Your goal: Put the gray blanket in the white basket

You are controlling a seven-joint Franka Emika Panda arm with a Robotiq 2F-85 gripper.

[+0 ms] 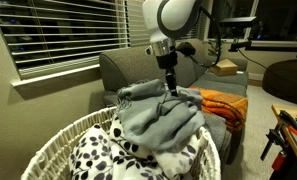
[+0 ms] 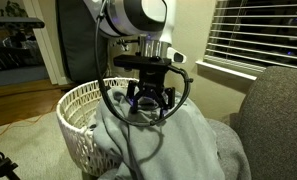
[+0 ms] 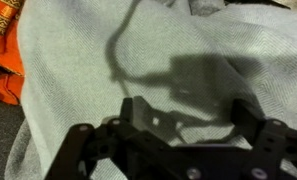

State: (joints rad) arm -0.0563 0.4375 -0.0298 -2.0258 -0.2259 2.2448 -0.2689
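The gray blanket [image 1: 163,120] lies bunched over the rim of the white basket [image 1: 58,140] and against the couch; it shows in both exterior views [image 2: 188,150]. The basket's woven wall also shows from the other side [image 2: 78,105]. My gripper [image 1: 171,85] hangs just above the top of the blanket, pointing down [image 2: 151,100]. In the wrist view the blanket [image 3: 78,90] fills the picture and the gripper [image 3: 185,105] is open, its fingers wide apart with only flat cloth between them. It holds nothing.
A black-and-white spotted cloth [image 1: 98,155] lies in the basket under the gray blanket. An orange cloth [image 1: 223,103] lies on the gray couch [image 1: 123,70], also in the wrist view [image 3: 3,40]. A window with blinds [image 1: 58,35] stands behind.
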